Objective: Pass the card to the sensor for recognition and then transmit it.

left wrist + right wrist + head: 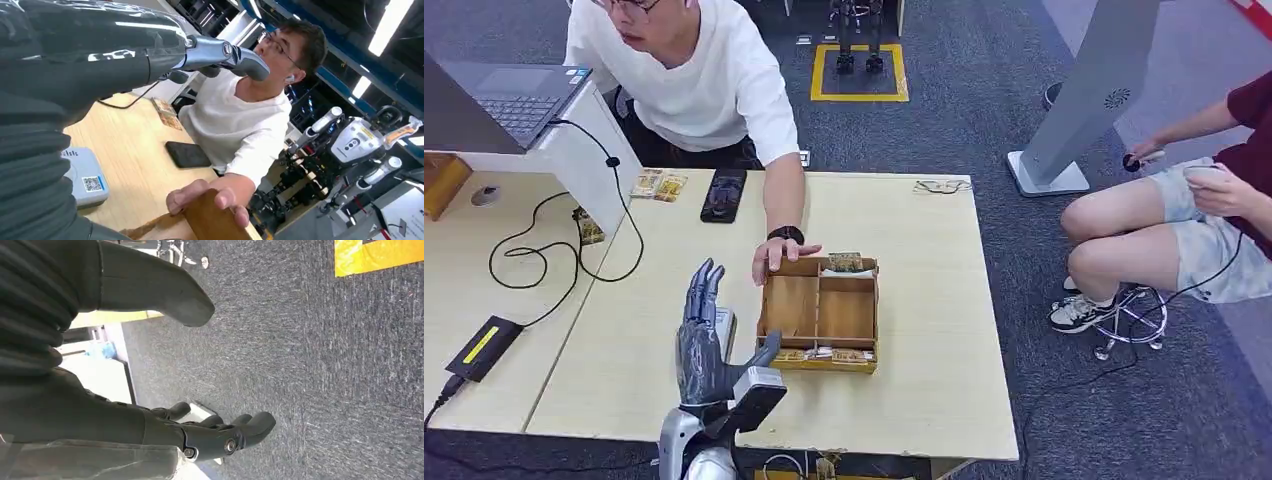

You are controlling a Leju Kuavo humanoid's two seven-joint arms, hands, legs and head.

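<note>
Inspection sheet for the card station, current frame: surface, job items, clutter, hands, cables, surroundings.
Surface: light wood table.
Job's things: wooden tray with compartments, cards along its near and far edges; grey sensor box with QR label by the left hand.
Clutter: black phone, card packs, laptop.
Hands: left hand raised over the table, fingers apart, holding nothing; right hand hanging over carpet, holding nothing.
Cables: black cable looped on the table's left part.
Surroundings: person's hand on the tray's far rim; seated person to the right.
</note>
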